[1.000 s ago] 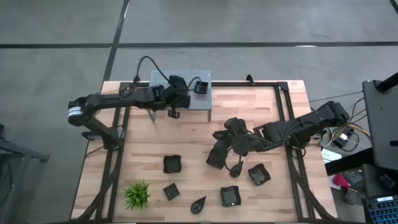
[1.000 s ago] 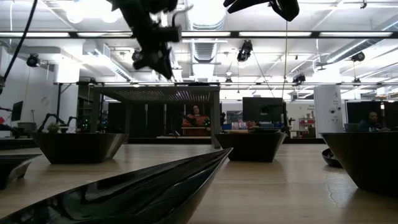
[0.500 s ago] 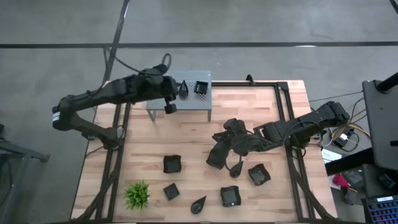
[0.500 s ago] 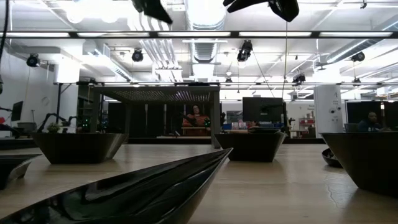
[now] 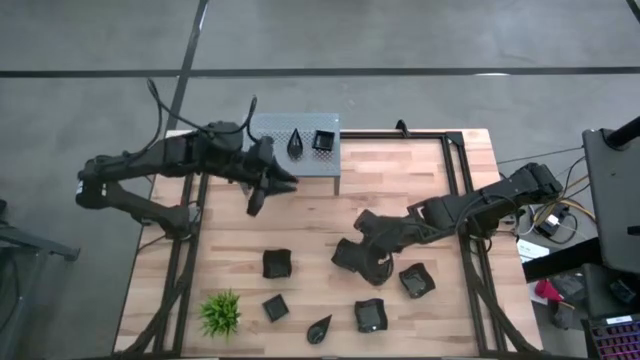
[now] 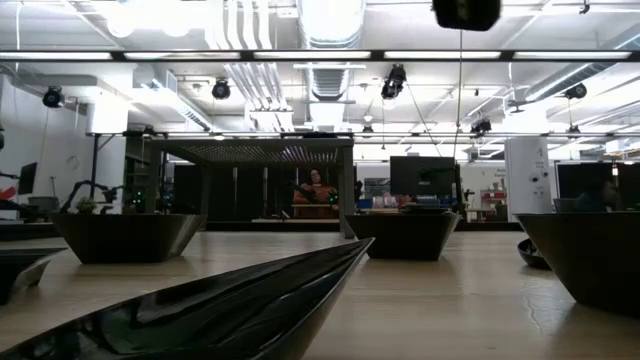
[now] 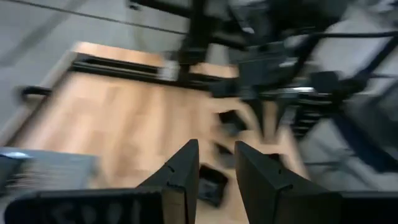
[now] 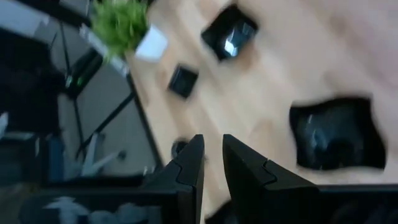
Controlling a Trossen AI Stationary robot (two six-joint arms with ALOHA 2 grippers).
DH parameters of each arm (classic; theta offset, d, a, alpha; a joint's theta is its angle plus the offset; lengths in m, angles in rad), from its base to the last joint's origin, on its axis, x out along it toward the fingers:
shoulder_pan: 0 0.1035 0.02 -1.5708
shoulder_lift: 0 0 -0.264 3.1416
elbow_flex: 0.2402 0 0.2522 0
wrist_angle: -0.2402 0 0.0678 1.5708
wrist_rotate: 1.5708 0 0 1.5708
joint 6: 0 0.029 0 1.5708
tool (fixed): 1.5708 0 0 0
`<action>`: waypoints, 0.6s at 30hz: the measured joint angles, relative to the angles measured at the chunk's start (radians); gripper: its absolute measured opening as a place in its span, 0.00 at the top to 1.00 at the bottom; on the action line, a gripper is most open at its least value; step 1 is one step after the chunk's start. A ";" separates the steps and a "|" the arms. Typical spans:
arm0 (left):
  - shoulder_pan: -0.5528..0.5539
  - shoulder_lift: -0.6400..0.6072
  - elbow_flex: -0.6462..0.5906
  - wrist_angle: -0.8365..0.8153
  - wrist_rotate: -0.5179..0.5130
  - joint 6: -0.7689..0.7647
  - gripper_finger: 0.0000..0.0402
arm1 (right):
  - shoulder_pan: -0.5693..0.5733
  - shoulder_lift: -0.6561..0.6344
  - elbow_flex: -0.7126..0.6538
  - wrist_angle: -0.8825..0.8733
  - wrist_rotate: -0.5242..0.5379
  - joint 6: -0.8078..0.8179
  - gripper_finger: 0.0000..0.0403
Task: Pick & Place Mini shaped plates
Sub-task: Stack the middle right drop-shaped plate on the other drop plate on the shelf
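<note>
Two mini shaped plates sit on the grey shelf (image 5: 270, 135) at the table's far edge: a teardrop plate (image 5: 298, 143) and a square plate (image 5: 324, 141). Several more black plates lie on the table's near half, among them a square one (image 5: 277, 263), a small one (image 5: 275, 307), a teardrop (image 5: 319, 328) and a wavy-rimmed one (image 8: 336, 134). My left gripper (image 5: 256, 203) hangs open and empty just near-left of the shelf. My right gripper (image 5: 368, 255) hovers over the table's middle, beside the wavy-rimmed plate, its fingers (image 8: 189, 168) a narrow gap apart and empty.
A small spiky green plant (image 5: 221, 313) stands at the near left corner. Bare wood lies between the shelf and the row of plates. In the low view, plates (image 6: 125, 235) (image 6: 405, 232) stand across the table, and a teardrop rim (image 6: 230, 300) fills the foreground.
My left gripper has let go of the teardrop plate on the shelf, beside the square plate. It drew back toward the table's left, then swung toward the near edge. My right gripper has shifted slightly toward the near edge, above the wavy-rimmed plate.
</note>
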 joint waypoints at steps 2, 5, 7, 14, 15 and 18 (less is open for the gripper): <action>-0.024 0.000 0.000 0.020 0.033 -0.045 0.76 | 0.013 0.000 -0.002 -0.021 -0.047 0.015 0.86; -0.066 0.000 0.000 0.051 0.043 -0.107 0.76 | 0.047 0.000 -0.010 -0.042 -0.053 0.048 0.86; -0.095 0.000 -0.001 0.082 0.043 -0.159 0.76 | 0.065 0.003 -0.016 -0.058 -0.062 0.070 0.86; -0.216 0.001 -0.001 0.151 0.046 -0.249 0.76 | 0.107 0.080 -0.033 -0.100 -0.050 0.207 0.82; -0.233 -0.001 -0.001 0.155 0.051 -0.249 0.76 | 0.110 0.098 -0.032 -0.105 -0.054 0.227 0.80; -0.271 -0.012 -0.002 0.153 0.104 -0.250 0.76 | 0.121 0.163 -0.023 -0.127 -0.060 0.272 0.72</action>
